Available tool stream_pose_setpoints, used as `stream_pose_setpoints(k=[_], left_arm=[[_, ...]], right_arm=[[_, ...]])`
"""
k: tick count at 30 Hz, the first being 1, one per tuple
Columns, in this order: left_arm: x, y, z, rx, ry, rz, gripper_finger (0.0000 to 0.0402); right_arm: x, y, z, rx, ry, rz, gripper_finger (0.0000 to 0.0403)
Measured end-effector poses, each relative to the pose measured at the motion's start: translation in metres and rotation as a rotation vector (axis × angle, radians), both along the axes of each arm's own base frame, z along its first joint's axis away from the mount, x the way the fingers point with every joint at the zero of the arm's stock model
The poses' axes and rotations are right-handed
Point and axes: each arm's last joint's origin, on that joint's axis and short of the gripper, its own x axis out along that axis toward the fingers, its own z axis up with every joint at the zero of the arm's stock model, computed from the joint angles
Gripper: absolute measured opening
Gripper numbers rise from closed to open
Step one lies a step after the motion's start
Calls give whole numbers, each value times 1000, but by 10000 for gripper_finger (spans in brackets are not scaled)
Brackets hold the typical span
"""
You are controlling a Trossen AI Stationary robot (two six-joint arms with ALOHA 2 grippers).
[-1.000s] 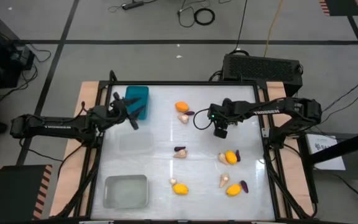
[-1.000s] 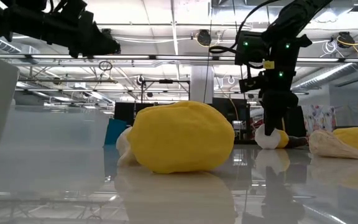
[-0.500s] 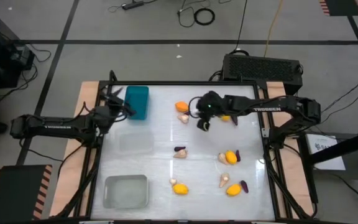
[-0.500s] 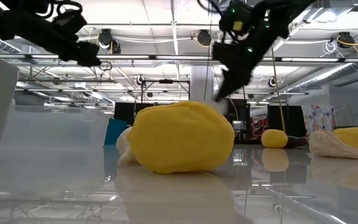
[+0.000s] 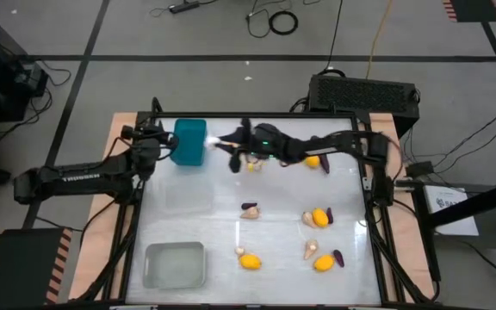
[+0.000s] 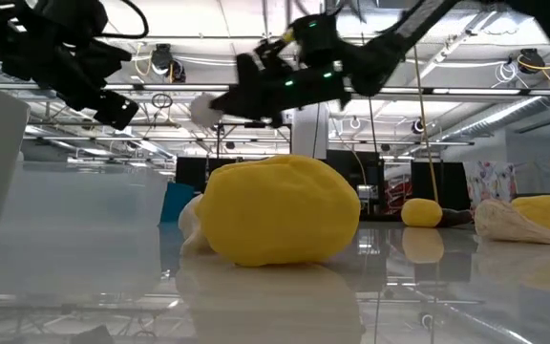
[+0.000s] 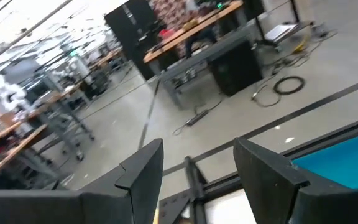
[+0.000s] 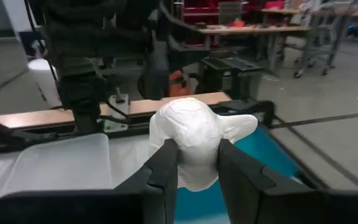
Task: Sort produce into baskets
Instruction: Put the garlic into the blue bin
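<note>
Carrying a garlic bulb point(image 8: 194, 140), the right gripper point(image 5: 228, 143) nears the teal bin point(image 5: 189, 142).

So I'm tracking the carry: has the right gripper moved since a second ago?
Yes. In the high view the right gripper, holding a garlic bulb, has swung left toward the teal bin.

The 2 arms are dark, slim and jointed, with white lettering along the forearm of the left arm point(image 5: 76, 176). The right arm point(image 5: 334, 146) shows small green lights near its wrist. Each pincer has 2 flat, dark, angular fingers point(image 7: 138, 180).
</note>
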Motion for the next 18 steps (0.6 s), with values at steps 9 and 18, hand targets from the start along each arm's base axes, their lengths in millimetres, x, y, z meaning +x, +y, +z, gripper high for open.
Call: stream_pose_setpoints(k=[9, 18], left_arm=[[-5, 5, -4, -24, 55, 41, 203], [-6, 7, -5, -31, 60, 44, 203]], right_arm=[[73, -21, -8, 42, 64, -7, 91], [106, -32, -23, 54, 184, -10, 120]])
